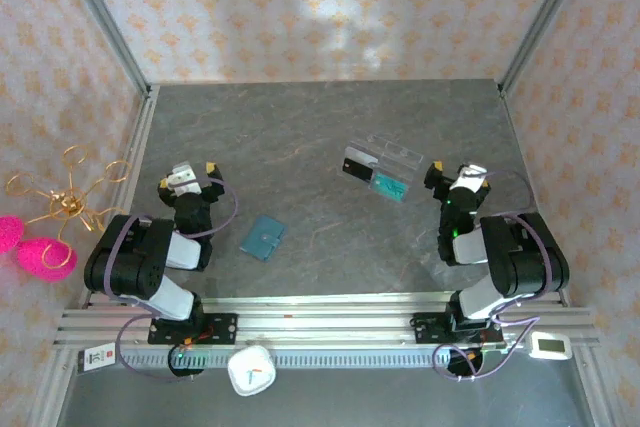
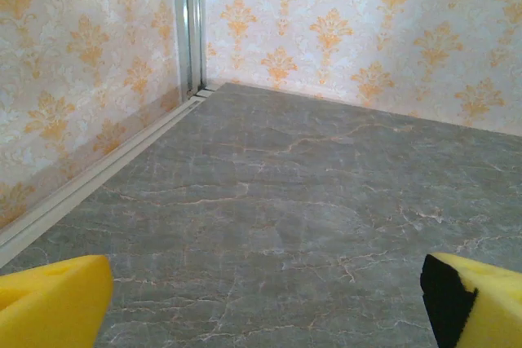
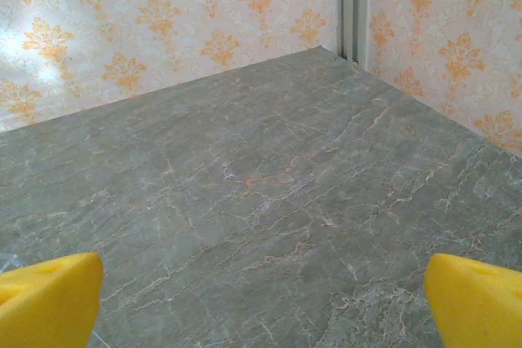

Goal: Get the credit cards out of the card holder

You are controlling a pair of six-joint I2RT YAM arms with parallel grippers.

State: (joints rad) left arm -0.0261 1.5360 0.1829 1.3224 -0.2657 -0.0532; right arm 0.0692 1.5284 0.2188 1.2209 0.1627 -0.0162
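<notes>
**Near the table's front edge: wallet shut, both grippers slack**

The wallet (image 1: 263,238) lies flat and folded on the table (image 1: 320,117), closer to the left arm than to the right. Since it is shut, the cards are presumably inside it, and no part of the task looks begun.

Just left of the wallet and a little farther back sits the left gripper (image 1: 188,175). Its jaws are spread wide with nothing between them, and its arm is folded over its base. I judge this a resting pose that leaves it the shorter reach to pin or open the wallet.

Right of the wallet and farther back lies a clear tray (image 1: 400,152), with a black card (image 1: 357,167) and a teal-green card (image 1: 390,186) at its near side. Whether they lie in it or against it I cannot tell. The tray is probably where freed cards go.

Well right of the wallet, just past the tray, the right gripper (image 1: 460,173) is equally wide and empty. It seems placed to serve the tray side.

Under the wallet the surface is flat, grey and veined like stone. A thin card would likely lie flush on it and be hard to lift.

Walls (image 1: 320,7) of cream paper with orange ornament close in three sides, joined by aluminium posts (image 1: 105,17) at the back corners.
</notes>
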